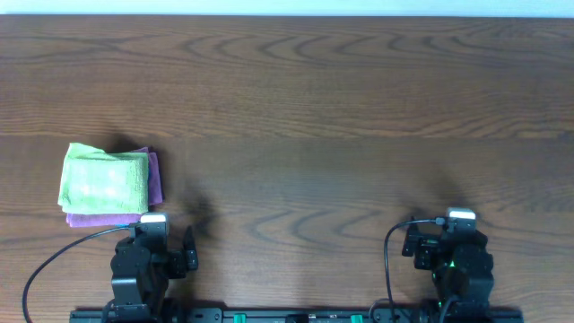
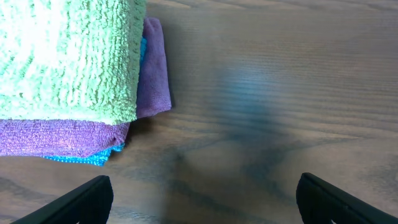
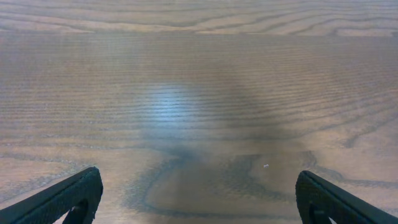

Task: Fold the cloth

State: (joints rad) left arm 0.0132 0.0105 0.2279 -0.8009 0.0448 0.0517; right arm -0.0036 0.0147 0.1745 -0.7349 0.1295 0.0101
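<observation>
Green cloth [image 1: 103, 178] folded atop purple cloth [image 1: 108, 219] (blue cloth [image 2: 93, 160] beneath); left claw [image 2: 204, 196], right claw [image 3: 199, 196] wide, empty.

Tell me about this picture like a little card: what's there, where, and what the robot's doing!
top of stack: green cloth, folded
middle: purple cloth
bottom: blue cloth, only an edge shows
place: table, robot's left side
left fingers: open, empty, near the stack, not touching
right fingers: open, empty, over bare wood
</observation>
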